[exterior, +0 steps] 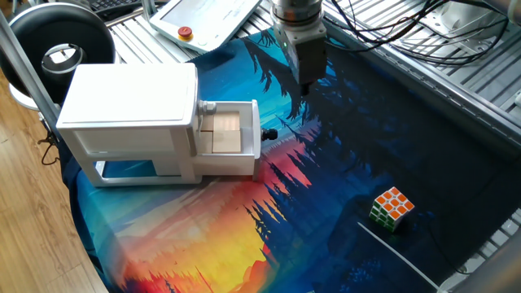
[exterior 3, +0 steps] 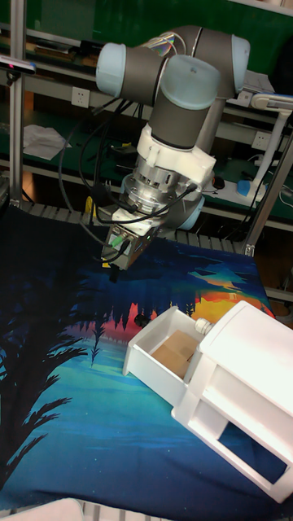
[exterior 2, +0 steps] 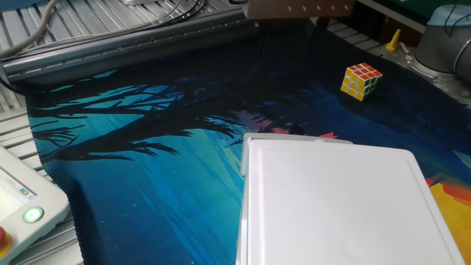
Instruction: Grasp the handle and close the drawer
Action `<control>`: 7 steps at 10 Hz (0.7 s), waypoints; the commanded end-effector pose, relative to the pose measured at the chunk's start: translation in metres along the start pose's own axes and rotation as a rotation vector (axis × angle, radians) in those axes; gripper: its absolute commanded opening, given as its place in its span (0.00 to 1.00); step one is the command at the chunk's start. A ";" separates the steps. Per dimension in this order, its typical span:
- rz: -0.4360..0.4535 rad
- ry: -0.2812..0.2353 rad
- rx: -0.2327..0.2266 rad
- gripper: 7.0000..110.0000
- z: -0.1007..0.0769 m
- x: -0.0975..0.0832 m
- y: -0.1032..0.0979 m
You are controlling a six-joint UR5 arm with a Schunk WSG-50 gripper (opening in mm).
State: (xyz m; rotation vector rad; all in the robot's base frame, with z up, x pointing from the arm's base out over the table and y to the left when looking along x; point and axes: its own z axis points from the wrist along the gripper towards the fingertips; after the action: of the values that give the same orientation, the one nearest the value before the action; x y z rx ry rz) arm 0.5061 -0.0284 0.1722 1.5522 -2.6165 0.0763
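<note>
The white drawer (exterior: 230, 132) stands pulled out of the cabinet (exterior: 130, 114), its wood-coloured inside showing. The handle (exterior: 271, 134), a small black knob, sticks out of the drawer's front panel. My gripper (exterior: 305, 87) hangs above the cloth, behind and to the right of the handle and clear of it, its thin fingers apart with nothing between them. The tall fixed view shows the gripper (exterior 3: 111, 273) up and left of the handle (exterior 3: 142, 322) and the drawer (exterior 3: 165, 356). In the other fixed view only the gripper's body shows at the top edge.
A colour cube (exterior: 391, 208) lies on the printed cloth at the right, also seen as the cube (exterior 2: 361, 80). A pale round knob (exterior: 207, 107) sits on the cabinet beside the drawer. A pendant with a red button (exterior: 186, 33) lies at the back.
</note>
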 end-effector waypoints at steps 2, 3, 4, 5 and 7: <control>0.149 -0.035 -0.087 0.57 -0.002 -0.010 0.021; 0.136 -0.016 -0.072 0.57 -0.002 -0.005 0.017; 0.128 -0.022 -0.069 0.57 -0.002 -0.006 0.017; 0.122 -0.032 -0.066 0.57 -0.002 -0.009 0.016; 0.115 -0.027 -0.063 0.57 -0.002 -0.007 0.015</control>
State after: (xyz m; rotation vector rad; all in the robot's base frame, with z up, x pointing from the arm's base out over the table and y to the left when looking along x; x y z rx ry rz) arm 0.4961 -0.0180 0.1723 1.3949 -2.6896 0.0000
